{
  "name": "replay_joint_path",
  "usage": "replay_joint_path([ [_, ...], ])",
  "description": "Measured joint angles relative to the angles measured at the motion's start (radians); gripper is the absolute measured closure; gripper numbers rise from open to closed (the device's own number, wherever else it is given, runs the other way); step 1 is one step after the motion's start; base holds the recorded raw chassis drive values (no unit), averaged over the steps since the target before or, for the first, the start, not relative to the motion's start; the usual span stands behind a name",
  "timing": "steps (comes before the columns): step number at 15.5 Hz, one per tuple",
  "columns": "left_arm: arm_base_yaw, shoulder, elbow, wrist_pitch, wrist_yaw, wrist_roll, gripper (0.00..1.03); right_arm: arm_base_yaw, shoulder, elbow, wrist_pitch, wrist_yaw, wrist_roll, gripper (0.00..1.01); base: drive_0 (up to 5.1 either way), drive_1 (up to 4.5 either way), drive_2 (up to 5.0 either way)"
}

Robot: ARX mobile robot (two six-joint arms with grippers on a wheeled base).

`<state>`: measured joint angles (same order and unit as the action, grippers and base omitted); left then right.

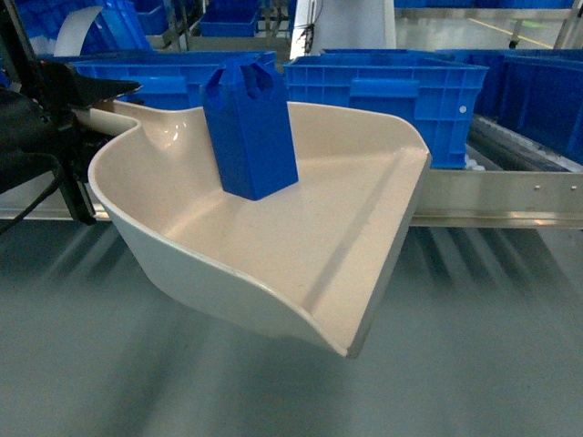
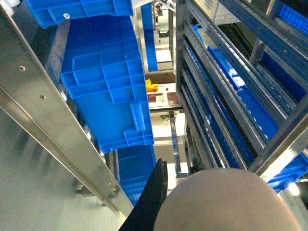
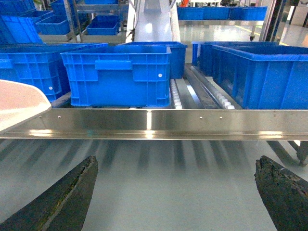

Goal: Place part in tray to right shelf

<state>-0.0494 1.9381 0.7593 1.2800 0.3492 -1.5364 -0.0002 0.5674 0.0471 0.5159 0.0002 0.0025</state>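
Here the left gripper (image 1: 96, 100) pinches the handle of the tray (image 1: 364, 228), the part (image 1: 248, 123) standing upright near its back wall, while the right gripper (image 3: 175, 192), fingers spread wide, faces the shelf (image 3: 154, 122) rail.

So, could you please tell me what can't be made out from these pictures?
- Head view: the tray handle end and the left gripper's hold on it, cut off by the left edge and dark.
- Left wrist view: the part, hidden behind the tray's handle.
- Right wrist view: the part is out of frame; only the right gripper's finger tips show.
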Motion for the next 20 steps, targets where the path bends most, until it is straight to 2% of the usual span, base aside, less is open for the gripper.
replay_joint_path([
  [20, 0.007, 0.0, 0.003, 0.0, -0.005, -0.001, 0.91, 0.0, 0.0, 0.0, 0.0, -0.001, 0.0, 0.03, 3.0, 1.76, -5.0],
])
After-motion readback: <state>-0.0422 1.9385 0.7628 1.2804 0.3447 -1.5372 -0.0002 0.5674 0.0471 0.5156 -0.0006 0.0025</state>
